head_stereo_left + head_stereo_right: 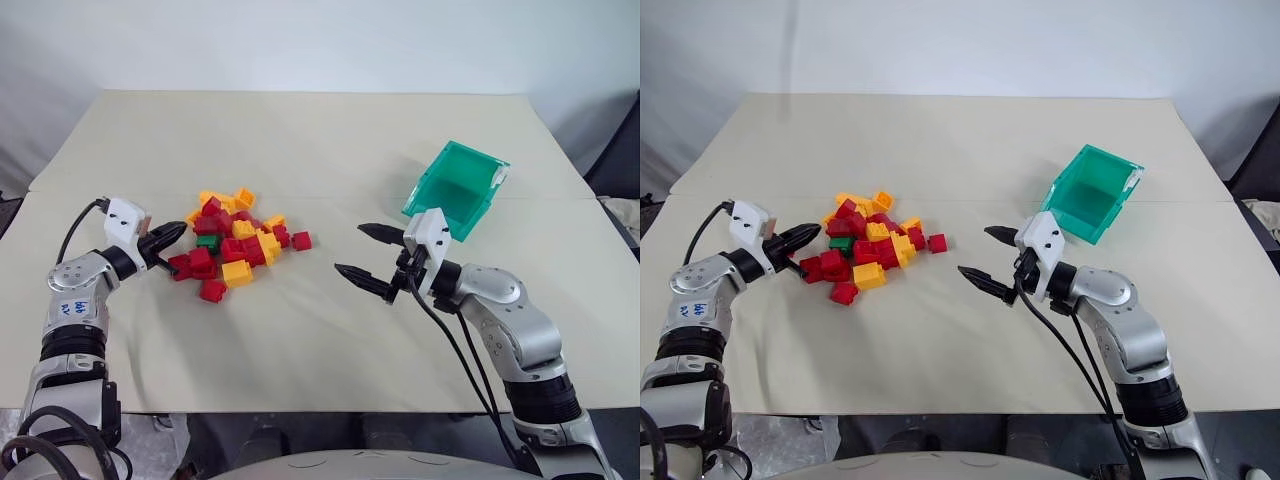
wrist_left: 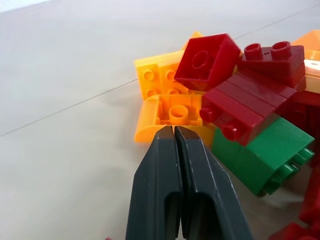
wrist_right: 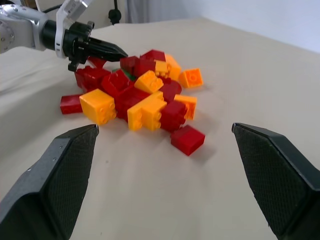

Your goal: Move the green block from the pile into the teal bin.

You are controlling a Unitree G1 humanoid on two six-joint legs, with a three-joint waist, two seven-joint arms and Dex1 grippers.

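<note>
A cream-covered table (image 1: 330, 140) is spreading across most of the frame in the head views. The teal bin (image 1: 457, 188) is sitting tilted in the upper right of the frame, its open mouth showing and a white tab at its rim. The pile (image 1: 236, 240) of red and yellow-orange bricks is lying left of centre, well apart from the bin.

The right gripper (image 1: 369, 255) is hovering right of centre, between the pile and the bin, its two black fingers spread wide and holding nothing. The left gripper (image 1: 176, 233) is reaching in from the lower left, its fingers pressed together with nothing between them, its tip sitting at the pile's left edge.

The green block (image 1: 208, 241) is lying inside the pile, near its left side, partly covered by red bricks. In the left wrist view it (image 2: 265, 157) is resting just beside the closed fingertips (image 2: 172, 137), under a red brick (image 2: 245, 107).
</note>
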